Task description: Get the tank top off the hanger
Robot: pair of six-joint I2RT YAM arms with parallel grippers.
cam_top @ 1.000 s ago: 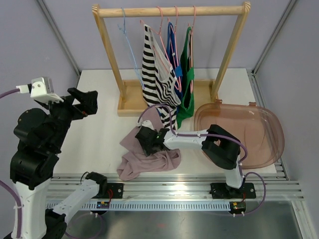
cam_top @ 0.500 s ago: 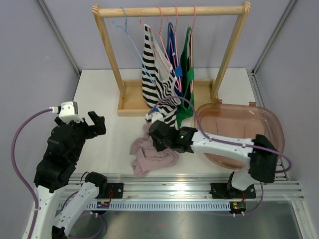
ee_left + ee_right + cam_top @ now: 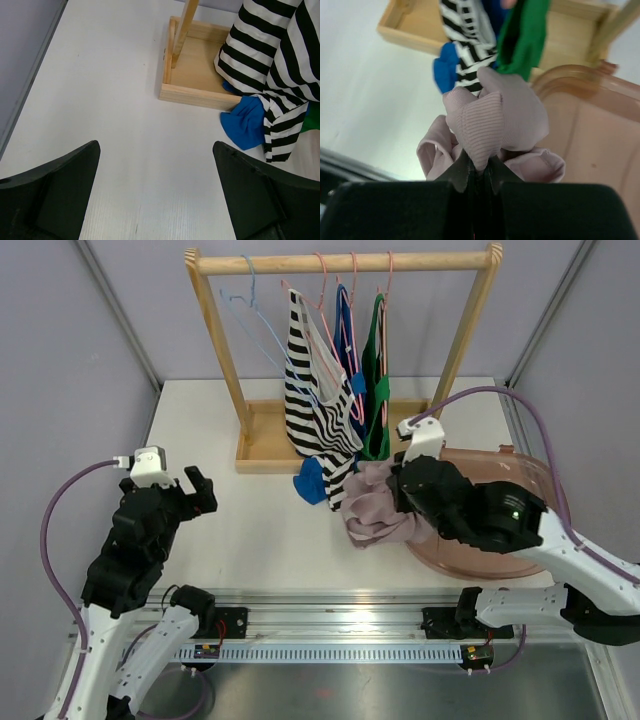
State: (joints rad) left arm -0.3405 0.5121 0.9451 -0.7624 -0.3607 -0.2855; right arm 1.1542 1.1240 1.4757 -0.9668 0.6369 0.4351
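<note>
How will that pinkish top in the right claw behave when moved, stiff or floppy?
Probably floppy: the pinkish top bunches into soft folds and droops around the right gripper. Likely light, since one pinch of ribbed fabric holds the whole bundle. Loose ends may drag or snag.

No readable text, labels, brands or numbers anywhere in these views.

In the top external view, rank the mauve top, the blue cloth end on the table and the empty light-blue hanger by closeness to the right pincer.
1. mauve top: gripped in the right pincer itself.
2. blue cloth end: lying just to its left.
3. empty light-blue hanger: far back left, hanging high.
</note>
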